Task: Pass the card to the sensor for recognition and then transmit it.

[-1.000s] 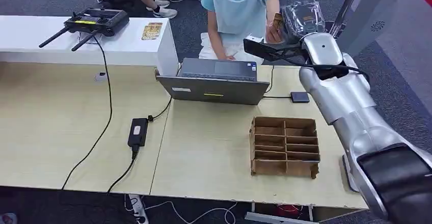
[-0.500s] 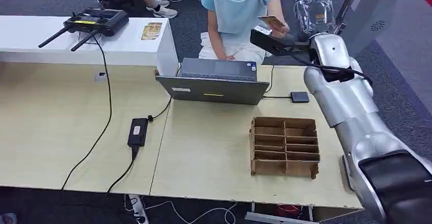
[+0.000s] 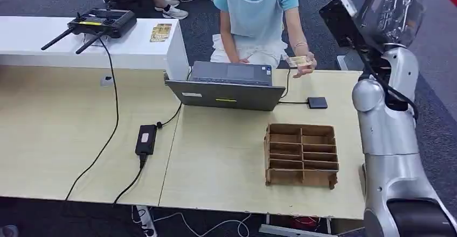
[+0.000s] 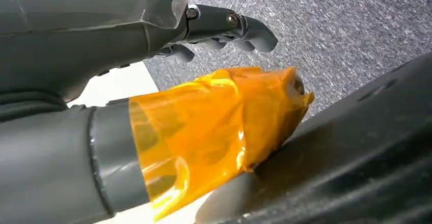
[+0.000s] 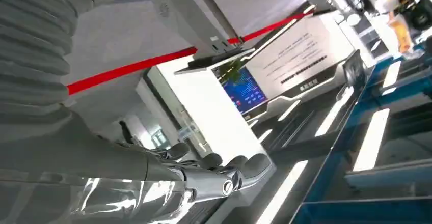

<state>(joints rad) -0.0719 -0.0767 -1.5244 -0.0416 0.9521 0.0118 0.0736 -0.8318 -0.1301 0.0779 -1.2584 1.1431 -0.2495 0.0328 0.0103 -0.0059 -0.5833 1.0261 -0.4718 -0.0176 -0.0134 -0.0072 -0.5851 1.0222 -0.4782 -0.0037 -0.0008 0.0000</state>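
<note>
From my head, my right hand (image 3: 396, 11) is raised high with nothing in it, while the card (image 3: 297, 61) sits in a person's hand (image 3: 305, 65) behind the laptop (image 3: 229, 86); it looks thin, stiff and light, best pinched by an edge, and the cardboard tray (image 3: 302, 154) appears empty. At my left wrist, my left hand (image 4: 214, 25) hangs with its fingers loosely curled on nothing. My right wrist view shows my fingers (image 5: 224, 170) extended, holding nothing.

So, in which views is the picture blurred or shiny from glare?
Head view: sharp, evenly lit, glare on the plastic-wrapped right robot hand. Left wrist view: left robot hand close, soft, its orange film glossy. Right wrist view: right robot hand with bright ceiling lights overexposed.
</note>
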